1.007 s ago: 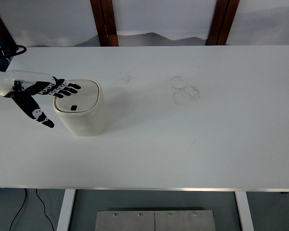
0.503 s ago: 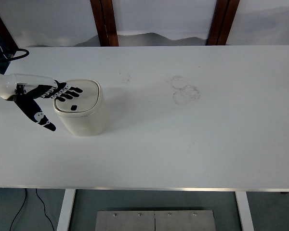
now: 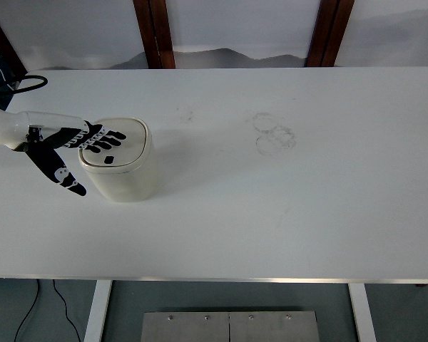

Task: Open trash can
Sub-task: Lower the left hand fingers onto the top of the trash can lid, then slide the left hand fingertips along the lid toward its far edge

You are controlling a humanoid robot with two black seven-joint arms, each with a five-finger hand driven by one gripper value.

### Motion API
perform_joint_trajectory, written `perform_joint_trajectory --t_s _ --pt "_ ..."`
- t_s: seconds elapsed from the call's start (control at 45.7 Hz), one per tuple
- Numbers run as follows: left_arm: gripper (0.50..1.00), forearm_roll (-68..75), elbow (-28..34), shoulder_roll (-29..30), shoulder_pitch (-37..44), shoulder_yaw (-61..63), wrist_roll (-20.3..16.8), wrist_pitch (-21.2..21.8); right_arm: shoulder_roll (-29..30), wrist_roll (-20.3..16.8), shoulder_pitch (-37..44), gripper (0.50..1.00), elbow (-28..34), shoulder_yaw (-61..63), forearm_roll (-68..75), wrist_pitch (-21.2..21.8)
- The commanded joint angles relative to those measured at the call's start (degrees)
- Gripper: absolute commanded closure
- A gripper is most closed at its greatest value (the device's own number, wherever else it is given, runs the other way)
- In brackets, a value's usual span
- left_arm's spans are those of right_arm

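A small cream trash can (image 3: 121,174) stands on the white table (image 3: 271,214) at the left. Its lid (image 3: 128,149) is closed, with a small black button (image 3: 109,159) near its front edge. My left hand (image 3: 93,140) comes in from the left edge, black fingers spread flat. The fingertips (image 3: 113,137) lie over the left part of the lid, just behind the button. The thumb (image 3: 60,177) points down beside the can's left side. The hand holds nothing.
Faint ring marks (image 3: 273,133) stain the table right of centre. A black cable (image 3: 25,82) loops at the far left edge. Brown wooden posts (image 3: 155,32) stand behind the table.
My left hand has slid a little to the right, so the fingers reach further over the lid. The can and its lid have not moved.
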Motion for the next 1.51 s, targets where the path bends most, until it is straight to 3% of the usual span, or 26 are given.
perform_joint_trajectory --t_s 0.0,0.197,1.488 --pt "0.5 0.0 0.0 0.0 -0.2 -0.1 1.4 0.0 0.0 0.0 0.0 0.505 0.0 0.0 0.0 0.0" --pt "0.5 0.1 0.0 -0.5 -0.9 0.0 4.7 0.0 0.0 0.0 0.0 0.505 0.0 0.0 0.0 0.0" --pt "0.5 0.0 0.0 -2.2 -1.1 1.0 4.8 0.0 0.0 0.1 0.0 0.505 0.0 0.0 0.0 0.0"
